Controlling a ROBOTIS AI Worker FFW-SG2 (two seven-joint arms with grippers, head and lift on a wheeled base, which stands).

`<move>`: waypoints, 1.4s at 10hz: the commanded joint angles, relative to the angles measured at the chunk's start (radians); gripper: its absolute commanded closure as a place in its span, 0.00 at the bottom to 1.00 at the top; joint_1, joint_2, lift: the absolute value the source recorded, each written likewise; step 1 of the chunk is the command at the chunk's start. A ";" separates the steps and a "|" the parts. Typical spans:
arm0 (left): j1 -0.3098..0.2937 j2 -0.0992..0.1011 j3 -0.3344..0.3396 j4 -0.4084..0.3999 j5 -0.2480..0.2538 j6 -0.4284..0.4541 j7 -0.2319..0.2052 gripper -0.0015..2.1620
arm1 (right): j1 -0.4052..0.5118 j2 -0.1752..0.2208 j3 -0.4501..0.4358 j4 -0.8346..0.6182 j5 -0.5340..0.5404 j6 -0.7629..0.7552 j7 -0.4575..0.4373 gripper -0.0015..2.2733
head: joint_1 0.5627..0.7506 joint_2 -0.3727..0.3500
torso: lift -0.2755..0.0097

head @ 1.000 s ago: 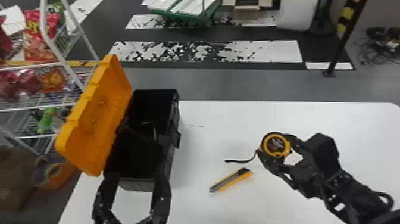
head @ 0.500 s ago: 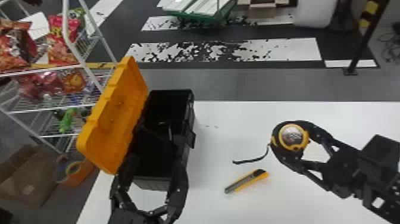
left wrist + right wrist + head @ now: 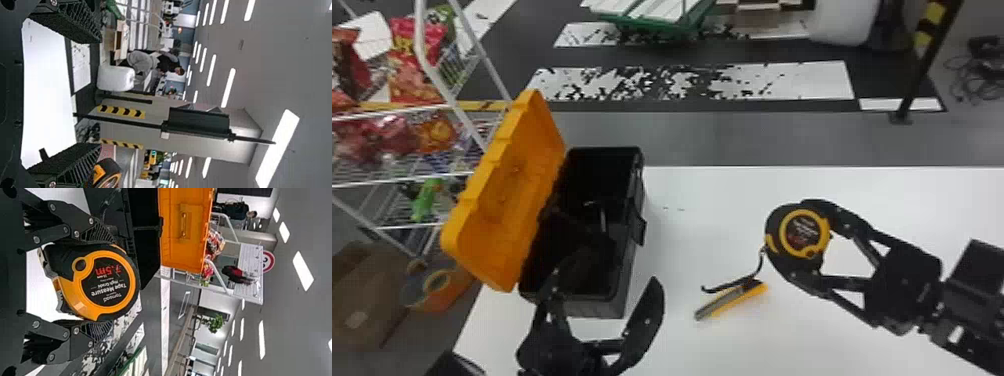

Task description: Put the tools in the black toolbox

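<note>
In the head view my left gripper (image 3: 604, 282) stands open at the near end of the black toolbox (image 3: 627, 300), whose orange lid (image 3: 507, 200) is open to the left. My right gripper (image 3: 794, 240) is shut on the yellow-black tape measure (image 3: 802, 234), above the table right of the box, its black strap hanging. A yellow utility knife (image 3: 732, 300) lies on the table between the two grippers. In the left wrist view my left gripper (image 3: 98, 92) has nothing between its fingers. In the right wrist view the tape measure (image 3: 105, 282) fills my right gripper (image 3: 111, 284).
A thin pale strip (image 3: 603, 220) shows inside the dark box. Left of the white table (image 3: 832, 185) stands a wire rack (image 3: 397, 175) with snack bags. A striped post (image 3: 922, 50) stands on the floor beyond the far edge.
The right gripper has turned and risen with the tape measure. The left gripper has shifted right relative to the toolbox, its fingers spread wider. The head camera's view has also shifted.
</note>
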 commanded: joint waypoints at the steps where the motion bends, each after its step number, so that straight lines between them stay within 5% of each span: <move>1: -0.003 -0.004 0.050 -0.063 0.018 0.179 -0.054 0.03 | 0.008 -0.007 -0.001 -0.001 0.000 -0.035 0.030 0.90 | 0.70 0.73 | 0.83; 4: -0.021 -0.023 0.187 -0.166 0.104 0.498 -0.222 0.03 | 0.022 -0.026 0.003 -0.010 0.009 -0.065 0.082 0.90 | 0.70 0.74 | 0.83; 6: -0.069 -0.090 0.299 -0.235 0.141 0.863 -0.381 0.03 | 0.022 -0.042 0.005 -0.017 0.014 -0.078 0.102 0.90 | 0.70 0.77 | 0.83; 8: -0.112 -0.092 0.330 -0.244 0.170 1.050 -0.413 0.03 | 0.022 -0.056 0.016 -0.016 0.034 -0.090 0.122 0.90 | 0.70 0.80 | 0.83; 14: -0.207 -0.116 0.296 -0.289 0.141 1.375 -0.416 0.03 | 0.026 -0.095 0.062 0.049 0.066 -0.164 0.180 0.90 | 0.70 0.82 | 0.83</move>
